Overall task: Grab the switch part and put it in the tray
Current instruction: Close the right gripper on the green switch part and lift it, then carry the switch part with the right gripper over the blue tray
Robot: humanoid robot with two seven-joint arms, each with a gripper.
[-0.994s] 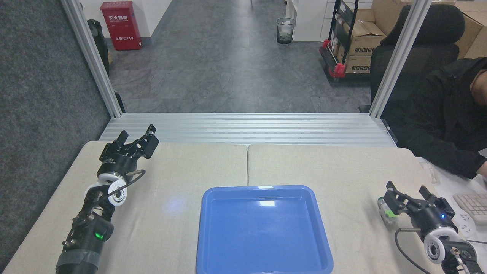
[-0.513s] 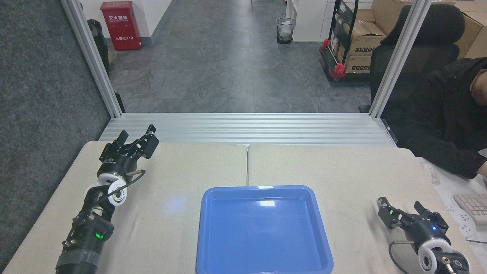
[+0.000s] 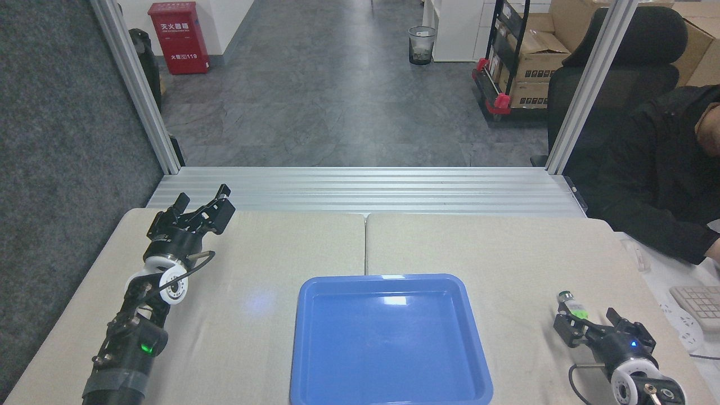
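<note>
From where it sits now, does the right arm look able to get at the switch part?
Probably yes. The switch part lies on the table just ahead of the right gripper, whose fingers are spread, with nothing between them. The tray lies off to its left.

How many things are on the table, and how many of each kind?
Blue tray: 1
Switch part with the green clip, lying on the table just beyond the right claw: 1
Robot claws over the table, counting the left claw: 2
Total: 4
</note>
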